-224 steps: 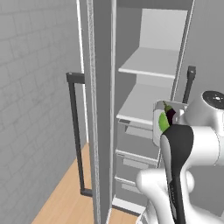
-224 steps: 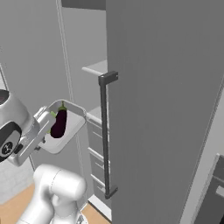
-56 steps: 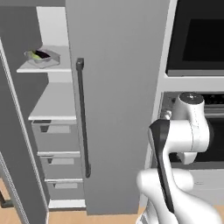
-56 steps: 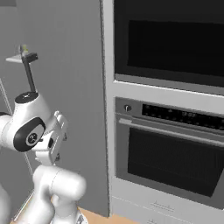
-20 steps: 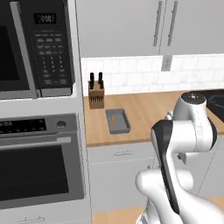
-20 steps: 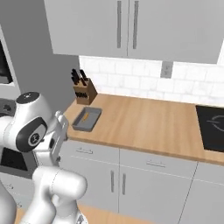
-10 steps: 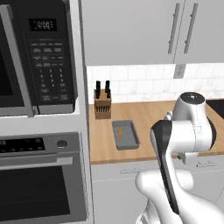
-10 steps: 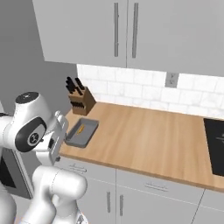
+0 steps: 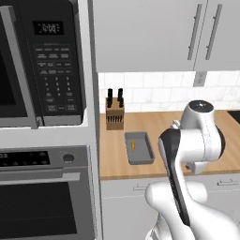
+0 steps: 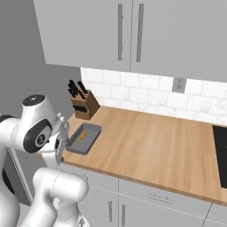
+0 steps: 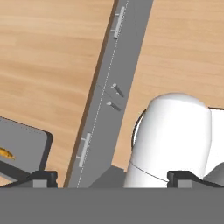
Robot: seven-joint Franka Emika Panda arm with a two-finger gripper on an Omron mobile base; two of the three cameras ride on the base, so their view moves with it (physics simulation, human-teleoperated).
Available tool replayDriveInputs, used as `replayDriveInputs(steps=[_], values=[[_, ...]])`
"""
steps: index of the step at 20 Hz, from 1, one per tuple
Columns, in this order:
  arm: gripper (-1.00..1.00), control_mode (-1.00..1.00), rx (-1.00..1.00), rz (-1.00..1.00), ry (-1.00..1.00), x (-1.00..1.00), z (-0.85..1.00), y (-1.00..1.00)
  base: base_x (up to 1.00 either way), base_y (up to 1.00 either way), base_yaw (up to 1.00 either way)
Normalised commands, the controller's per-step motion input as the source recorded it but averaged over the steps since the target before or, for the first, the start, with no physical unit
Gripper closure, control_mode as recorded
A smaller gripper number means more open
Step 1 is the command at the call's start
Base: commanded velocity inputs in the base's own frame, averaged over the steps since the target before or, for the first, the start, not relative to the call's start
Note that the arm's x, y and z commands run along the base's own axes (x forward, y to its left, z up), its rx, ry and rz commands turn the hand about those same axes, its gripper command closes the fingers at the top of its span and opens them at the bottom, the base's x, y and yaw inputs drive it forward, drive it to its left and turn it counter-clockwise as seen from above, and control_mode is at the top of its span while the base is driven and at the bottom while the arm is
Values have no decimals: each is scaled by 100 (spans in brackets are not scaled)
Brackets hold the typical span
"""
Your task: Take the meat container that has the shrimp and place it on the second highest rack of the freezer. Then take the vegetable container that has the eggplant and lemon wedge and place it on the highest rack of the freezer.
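Note:
The meat container (image 9: 139,150) is a shallow dark grey tray lying on the wooden counter in front of the knife block, also seen in the right base view (image 10: 83,139). The small orange shrimp (image 9: 132,145) lies inside it (image 10: 82,134). In the hand view the tray's corner (image 11: 24,141) and the shrimp (image 11: 5,152) sit at the lower left. My gripper (image 11: 113,177) is open with nothing between its fingers, held above the counter's front edge, near the tray. The freezer, the eggplant and the lemon wedge are out of view.
A knife block (image 9: 114,117) stands behind the tray against the tiled wall. A microwave (image 9: 44,70) and an oven (image 9: 42,197) fill the column left of the counter (image 10: 155,150). Upper cabinets (image 10: 128,31) hang above; a black cooktop (image 10: 221,150) lies far right.
The whole picture has shifted, so the base and its cameras have moved; the counter and the tray now look closer. The gripper stays open.

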Motion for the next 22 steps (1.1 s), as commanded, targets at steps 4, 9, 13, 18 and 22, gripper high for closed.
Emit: replayDriveInputs(steps=[4, 9, 13, 18, 22], values=[[-100, -100, 1, -2, -8, 43, -48, 24, 0, 0, 0], [-100, -100, 13, 2, -7, 43, -48, 10, 0, 0, 0], [-100, -100, 16, 17, 4, 19, -21, 0, 0, 0, 0], [-100, -100, 8, 9, 3, 16, -9, 10, 0, 0, 0], [-100, -100, 1, 1, 5, 31, -11, 32, 0, 0, 0]])
